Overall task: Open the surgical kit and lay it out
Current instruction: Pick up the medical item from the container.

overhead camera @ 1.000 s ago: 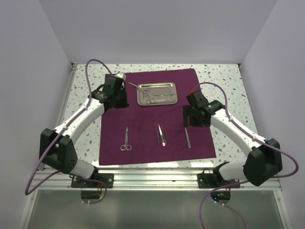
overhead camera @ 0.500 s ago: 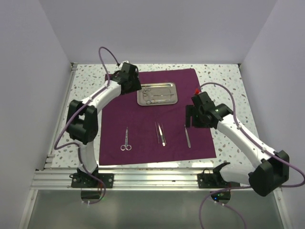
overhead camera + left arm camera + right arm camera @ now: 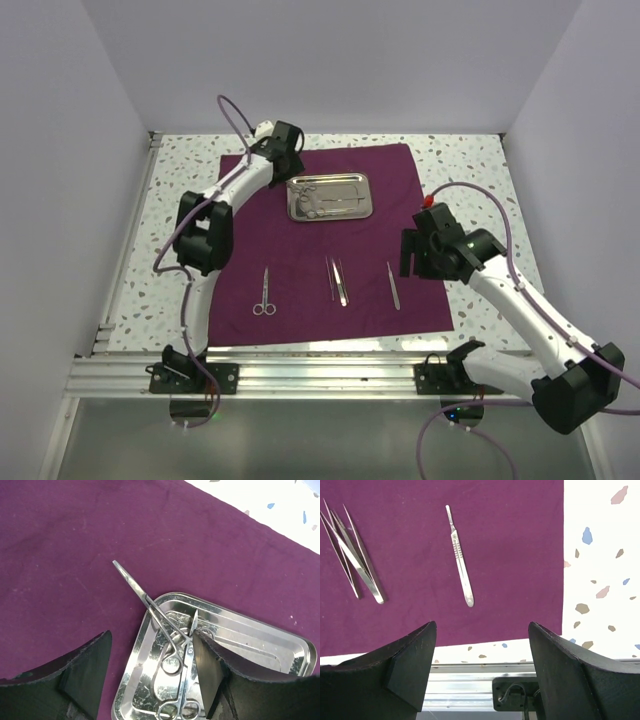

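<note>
Forceps (image 3: 150, 607) beneath spread left jaws

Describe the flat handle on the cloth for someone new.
On the purple cloth, follow the near row of instruments to its right end. The flat handle lies there: one straight bar, unlike the tweezers and ring-handled scissors to its left.

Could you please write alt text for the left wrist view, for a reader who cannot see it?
The open left claw hovers above a steel tray on a dark purple cloth. Ring-handled forceps lie in the tray, their tips reaching past its rim over the cloth; speckled table shows top right.
</note>
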`<state>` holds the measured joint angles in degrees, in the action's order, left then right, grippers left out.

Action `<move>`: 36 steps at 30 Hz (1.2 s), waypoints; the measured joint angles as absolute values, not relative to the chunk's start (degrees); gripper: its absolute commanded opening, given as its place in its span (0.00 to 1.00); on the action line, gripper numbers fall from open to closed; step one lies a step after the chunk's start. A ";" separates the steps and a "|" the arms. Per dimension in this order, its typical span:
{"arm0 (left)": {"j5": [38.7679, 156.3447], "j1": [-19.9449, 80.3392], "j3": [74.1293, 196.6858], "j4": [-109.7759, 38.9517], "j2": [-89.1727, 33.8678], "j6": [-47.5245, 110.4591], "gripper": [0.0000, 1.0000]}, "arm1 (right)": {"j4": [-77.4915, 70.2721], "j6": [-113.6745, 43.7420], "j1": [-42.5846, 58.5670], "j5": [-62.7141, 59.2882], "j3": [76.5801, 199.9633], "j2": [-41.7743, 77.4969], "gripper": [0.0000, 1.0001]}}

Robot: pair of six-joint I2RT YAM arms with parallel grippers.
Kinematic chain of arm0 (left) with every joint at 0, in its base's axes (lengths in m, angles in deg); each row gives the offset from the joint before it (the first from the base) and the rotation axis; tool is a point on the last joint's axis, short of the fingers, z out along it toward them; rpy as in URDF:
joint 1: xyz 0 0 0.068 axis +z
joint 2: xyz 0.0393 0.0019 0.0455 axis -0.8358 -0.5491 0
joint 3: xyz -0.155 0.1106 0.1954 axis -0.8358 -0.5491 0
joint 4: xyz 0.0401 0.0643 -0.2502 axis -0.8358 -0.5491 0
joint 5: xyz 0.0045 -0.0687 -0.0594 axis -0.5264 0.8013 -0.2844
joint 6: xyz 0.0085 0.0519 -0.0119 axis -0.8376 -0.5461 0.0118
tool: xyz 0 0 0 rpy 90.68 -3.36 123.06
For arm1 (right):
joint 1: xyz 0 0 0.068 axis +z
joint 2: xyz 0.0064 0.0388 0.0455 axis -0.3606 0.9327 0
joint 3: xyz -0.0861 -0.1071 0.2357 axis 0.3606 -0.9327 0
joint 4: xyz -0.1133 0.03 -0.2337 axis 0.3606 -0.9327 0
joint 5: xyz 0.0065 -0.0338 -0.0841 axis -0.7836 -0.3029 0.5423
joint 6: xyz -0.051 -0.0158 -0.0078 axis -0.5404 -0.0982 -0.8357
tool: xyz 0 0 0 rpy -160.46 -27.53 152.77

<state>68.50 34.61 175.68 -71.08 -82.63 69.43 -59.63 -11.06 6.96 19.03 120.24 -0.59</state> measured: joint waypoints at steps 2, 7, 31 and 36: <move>68.00 34.63 176.10 -71.62 -83.18 70.32 0.70 | -59.68 -11.06 6.96 19.32 120.24 -0.39 0.78; 67.21 35.09 179.81 -72.89 -85.39 71.79 0.70 | -59.59 -11.15 6.96 19.67 120.24 2.36 0.78; 68.08 38.00 187.86 -72.21 -95.77 71.83 0.25 | -57.89 -13.18 6.96 19.71 124.48 15.32 0.78; 69.92 38.87 188.64 -70.71 -96.56 71.96 0.03 | -57.47 -13.77 6.96 19.73 125.55 17.12 0.78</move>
<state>69.92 38.87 188.64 -70.71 -96.56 71.96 -57.47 -13.77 6.96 19.73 125.55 17.12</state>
